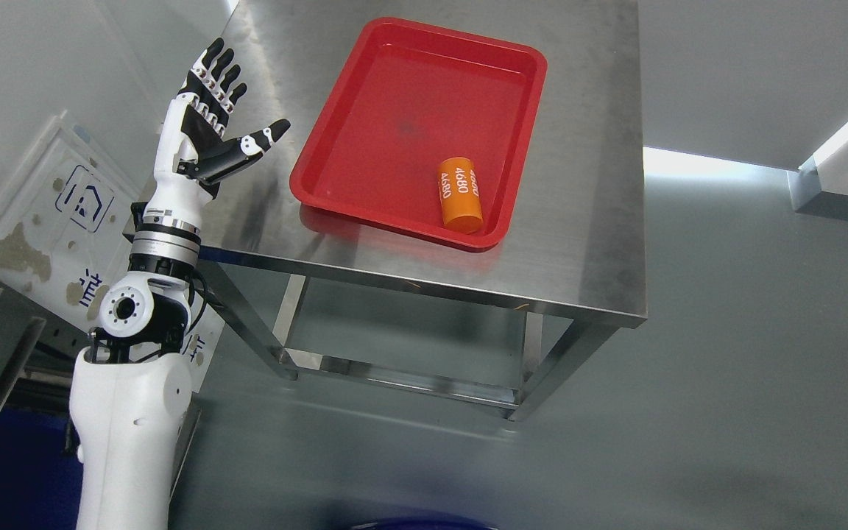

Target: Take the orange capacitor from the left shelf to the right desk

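1. One arm was in view: the left arm rose from the lower left of the frame, ending in the left hand [210, 125] at the upper left.
2. The left hand was released: four fingers [218, 73] extended upward, thumb spread toward the right, palm bare. It grasped nothing.
3. The right hand did not appear in the frame.
4. The capacitor [460, 193], an orange cylinder printed with white "4680", lay on its side in the tray [409, 96], at the tray's lower right corner, close to the rim.
5. The tray, red and shallow, rested on the table [586, 243], a steel unit occupying the upper centre of the frame. No other item lay in the tray.
6. The left hand hovered beside the table's left edge, well apart from the capacitor and left of the tray.
7. No shelf could be identified with certainty; a grey metal structure crossed the lower left corner.
8. Step in hand, as a judgement: the capacitor already sat on the desk side and the hand was empty, so the placement appeared complete or nearly so.
9. Next move, as a judgement: the arm needed only to clear the table edge without catching the tray's rim, then lower to rest.
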Robot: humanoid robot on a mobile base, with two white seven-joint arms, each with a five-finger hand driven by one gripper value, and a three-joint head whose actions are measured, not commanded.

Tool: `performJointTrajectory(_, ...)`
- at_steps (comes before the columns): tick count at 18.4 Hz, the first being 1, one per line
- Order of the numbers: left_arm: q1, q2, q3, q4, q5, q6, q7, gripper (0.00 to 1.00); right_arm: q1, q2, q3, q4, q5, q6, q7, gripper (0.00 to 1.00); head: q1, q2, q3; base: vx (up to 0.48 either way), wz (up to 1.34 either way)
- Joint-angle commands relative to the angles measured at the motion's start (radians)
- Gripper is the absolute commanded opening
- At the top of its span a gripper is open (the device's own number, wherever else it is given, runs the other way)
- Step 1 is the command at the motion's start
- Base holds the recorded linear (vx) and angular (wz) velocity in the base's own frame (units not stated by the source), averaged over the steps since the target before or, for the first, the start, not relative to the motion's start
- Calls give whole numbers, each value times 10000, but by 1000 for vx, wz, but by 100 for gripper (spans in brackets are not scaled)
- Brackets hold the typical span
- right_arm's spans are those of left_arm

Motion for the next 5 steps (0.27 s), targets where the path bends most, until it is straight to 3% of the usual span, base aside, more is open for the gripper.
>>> performJointTrajectory(1,184,-318,138,-539,-303,2,-24,100,-15,-175,-107,-337,46,4,6,100,0,0,0,0,0)
performJointTrajectory(5,138,-318,137,-539,-319,2,-24,100,-15,-175,-107,-337,46,4,6,100,0,0,0,0,0)
